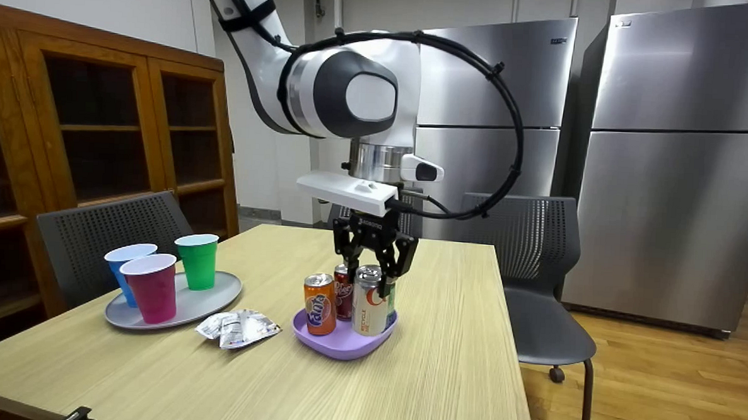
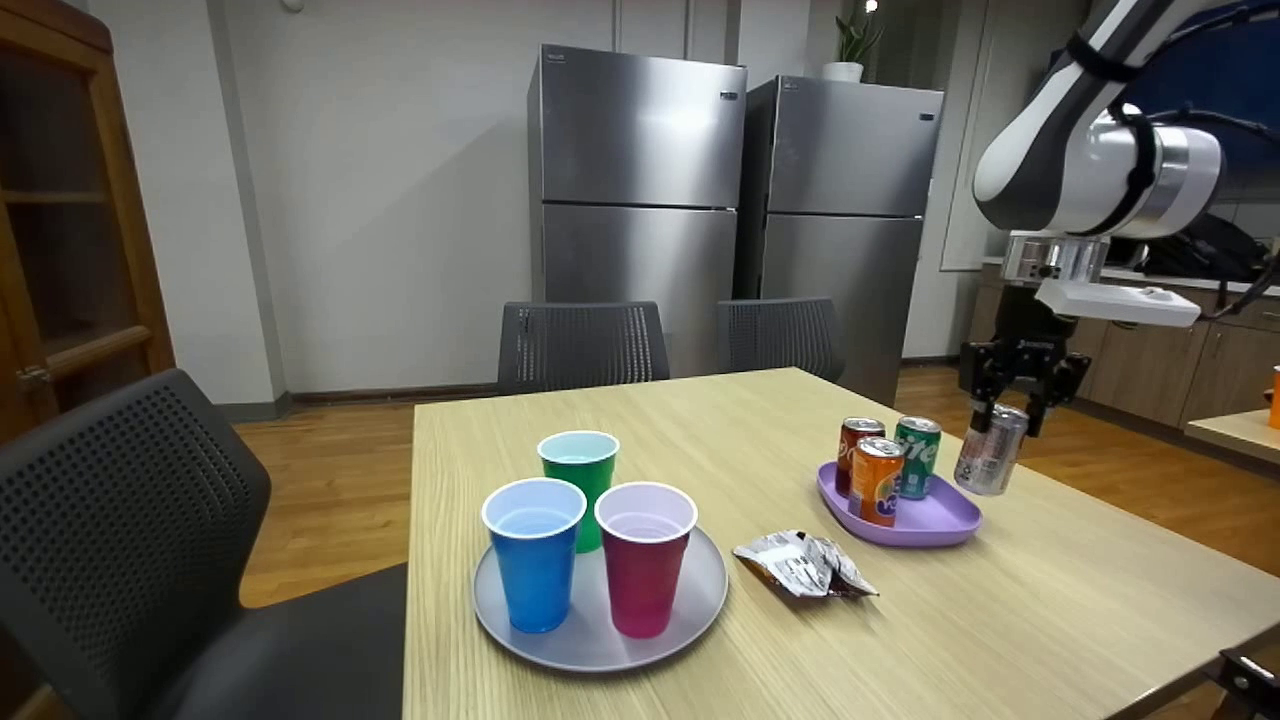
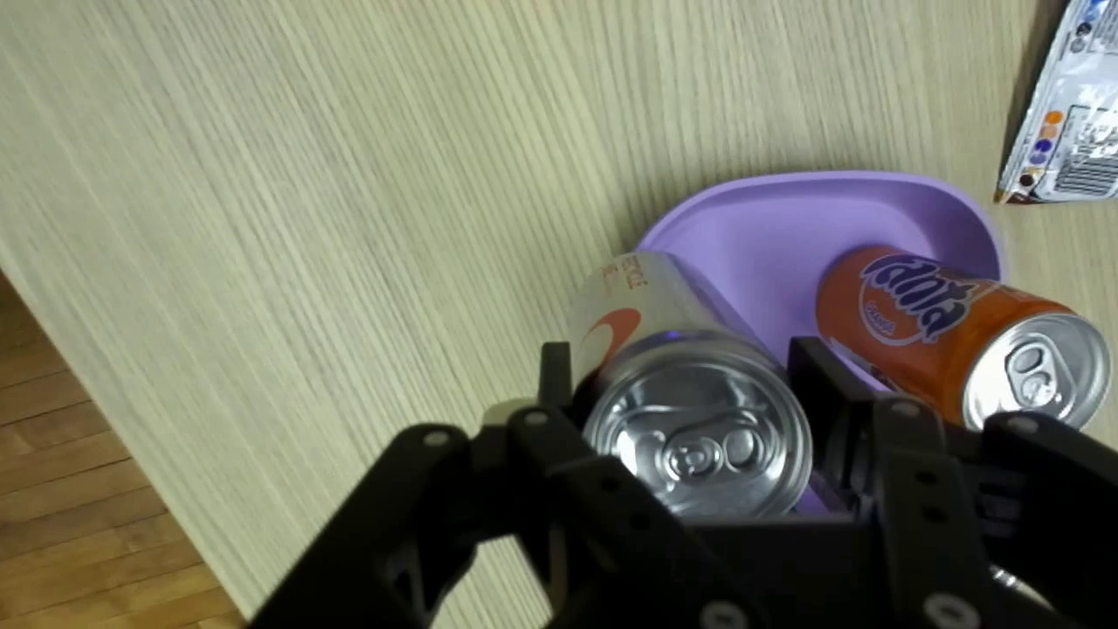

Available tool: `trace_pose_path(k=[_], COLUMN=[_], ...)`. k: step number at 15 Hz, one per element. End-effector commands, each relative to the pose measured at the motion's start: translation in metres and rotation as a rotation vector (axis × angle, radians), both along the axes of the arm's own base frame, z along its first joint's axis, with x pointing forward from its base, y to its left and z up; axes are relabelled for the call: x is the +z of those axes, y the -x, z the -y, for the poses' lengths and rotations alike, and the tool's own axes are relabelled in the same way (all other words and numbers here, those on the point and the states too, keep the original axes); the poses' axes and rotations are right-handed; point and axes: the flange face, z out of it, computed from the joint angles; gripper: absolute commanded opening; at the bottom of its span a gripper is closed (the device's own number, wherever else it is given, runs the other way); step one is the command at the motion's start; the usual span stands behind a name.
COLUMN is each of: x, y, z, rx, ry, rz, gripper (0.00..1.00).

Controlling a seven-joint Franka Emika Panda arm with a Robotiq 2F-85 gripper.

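My gripper (image 2: 1008,420) is shut on a silver-white can (image 2: 988,460), one finger on each side near its top. The can tilts and hangs raised beside the end of the purple tray (image 2: 925,537) in an exterior view. From the wrist, its lid (image 3: 699,454) fills the space between the fingers. An orange Fanta can (image 3: 908,314) stands on the tray to the right of the fingers. On the tray too are a dark red can (image 1: 343,291) and a green Sprite can (image 2: 918,455), the latter mostly hidden behind the held can in an exterior view (image 1: 391,299).
A crumpled silver packet (image 1: 239,328) lies beside the tray. Past it, a grey plate (image 2: 600,655) carries a blue cup (image 2: 535,560), a green cup (image 2: 585,470) and a magenta cup (image 2: 645,570). Chairs (image 1: 523,273) line the table (image 1: 443,364). A table edge runs lower left in the wrist view.
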Motion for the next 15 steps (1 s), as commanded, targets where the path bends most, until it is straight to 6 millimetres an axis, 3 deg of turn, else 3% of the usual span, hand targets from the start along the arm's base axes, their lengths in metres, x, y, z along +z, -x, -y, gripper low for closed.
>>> trace_pose_path(k=[1,15], x=[0.003,-0.028], y=[-0.009,-0.054], z=[-0.016,-0.033], rx=[0.042,0.104], ry=[-0.006,-0.009], rz=[0.008,-0.029], gripper=[0.38,0.38])
